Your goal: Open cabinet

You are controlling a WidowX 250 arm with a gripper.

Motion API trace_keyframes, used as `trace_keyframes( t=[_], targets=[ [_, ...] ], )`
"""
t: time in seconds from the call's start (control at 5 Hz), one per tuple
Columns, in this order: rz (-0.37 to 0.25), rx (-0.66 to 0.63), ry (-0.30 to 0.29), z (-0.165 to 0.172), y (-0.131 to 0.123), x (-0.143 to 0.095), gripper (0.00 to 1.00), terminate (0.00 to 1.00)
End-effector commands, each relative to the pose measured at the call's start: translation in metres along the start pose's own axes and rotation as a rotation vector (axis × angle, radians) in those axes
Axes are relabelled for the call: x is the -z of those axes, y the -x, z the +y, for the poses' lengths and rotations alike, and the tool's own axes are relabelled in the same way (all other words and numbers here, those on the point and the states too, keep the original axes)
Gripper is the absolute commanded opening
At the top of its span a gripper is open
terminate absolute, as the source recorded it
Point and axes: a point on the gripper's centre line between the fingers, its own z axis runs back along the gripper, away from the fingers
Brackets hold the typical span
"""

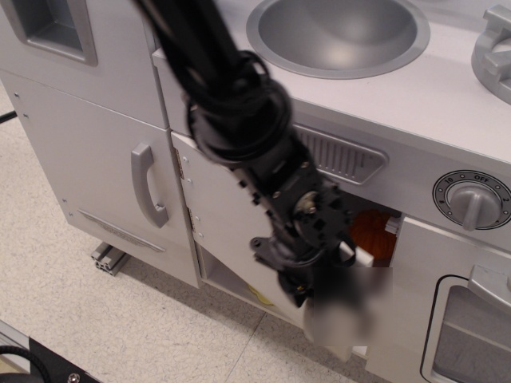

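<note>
The cabinet door [227, 215], pale grey and hinged on its left, stands swung partly outward from the toy kitchen. Its free edge [347, 315] is motion-blurred at the lower right. My black gripper [307, 287] sits at that free edge, where the handle is. The jaws look closed there, and the handle itself is hidden behind them and the blur. Behind the door the opened compartment shows an orange object [372, 231] on the upper shelf. My arm crosses the door from the top left.
A taller narrow grey door with a curved handle [148, 185] stands to the left. The sink bowl [339, 32] is on top. A timer knob [473, 201] and the windowed oven door [471, 335] are at the right. Tiled floor lies below.
</note>
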Motion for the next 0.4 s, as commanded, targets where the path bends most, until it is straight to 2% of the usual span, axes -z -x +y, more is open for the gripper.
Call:
trace_keyframes(
  t=[0.0, 0.2],
  targets=[
    [0.015, 0.03, 0.024, 0.026, 0.004, -0.065, 1.0, 0.0],
    [0.038, 0.015, 0.057, 0.033, 0.002, -0.111, 1.0, 0.0]
  ],
)
